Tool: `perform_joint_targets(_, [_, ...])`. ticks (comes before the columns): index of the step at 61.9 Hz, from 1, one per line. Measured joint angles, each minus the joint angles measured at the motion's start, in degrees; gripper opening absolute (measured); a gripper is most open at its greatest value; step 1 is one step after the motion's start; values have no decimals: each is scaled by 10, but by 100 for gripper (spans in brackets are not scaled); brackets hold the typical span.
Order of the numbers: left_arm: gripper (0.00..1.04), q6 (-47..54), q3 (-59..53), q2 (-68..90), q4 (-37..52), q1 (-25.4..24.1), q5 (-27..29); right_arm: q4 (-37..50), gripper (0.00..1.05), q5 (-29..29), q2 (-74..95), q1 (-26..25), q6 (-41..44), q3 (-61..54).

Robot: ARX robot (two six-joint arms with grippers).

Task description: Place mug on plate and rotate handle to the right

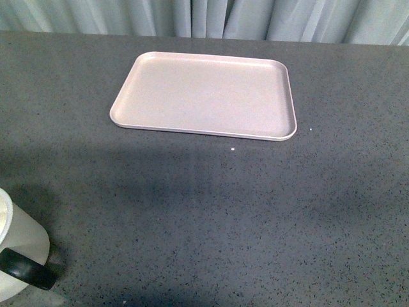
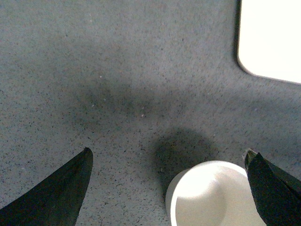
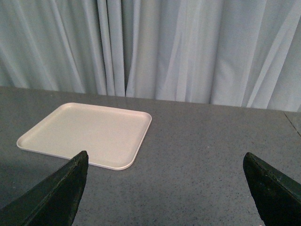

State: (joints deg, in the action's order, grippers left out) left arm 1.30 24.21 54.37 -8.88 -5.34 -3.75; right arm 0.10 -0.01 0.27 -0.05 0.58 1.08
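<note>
Mug (image 1: 22, 242) on table (image 1: 230, 211), well apart from plate (image 1: 204, 96) | left gripper (image 2: 168, 151) jaws spread over mug | right gripper (image 3: 165, 154) jaws spread

I see a dark grey speckled tabletop (image 1: 268, 217) filling the front view, with pale grey-blue pleated curtains (image 1: 211, 16) hanging along its far edge. Lighting is diffuse; a broad soft shadow (image 1: 160, 185) crosses the near half.

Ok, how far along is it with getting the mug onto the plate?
Nothing looks done yet: the mug stands on the table, apart from the bare plate. In hand: the left pincer hangs open over the mug, gripping nothing. Left to do: grasp it, set it on the plate, turn the handle to the right. The right pincer is open and holds nothing.
</note>
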Motion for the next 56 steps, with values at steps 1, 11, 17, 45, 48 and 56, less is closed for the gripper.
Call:
perform_joint_targets(1, [95, 4, 2, 12, 2, 1, 4, 0, 96, 0, 0, 0, 0, 0])
perform_joint_targets(11, [95, 21, 16, 82, 16, 6, 10, 0, 95, 0, 0, 0, 0, 0])
perform_joint_targets(17, [95, 22, 18, 99, 18, 9, 10, 0, 96, 0, 0, 0, 0, 0])
perform_joint_targets(45, [95, 43, 5, 105, -12, -10, -19, 0, 96, 0, 0, 0, 0, 0])
perform_joint_targets(48, [95, 47, 1, 104, -14, -10, -23, 0, 96, 0, 0, 0, 0, 0])
perform_joint_targets(56, [95, 55, -10, 110, -12, -10, -34, 0, 96, 0, 0, 0, 0, 0])
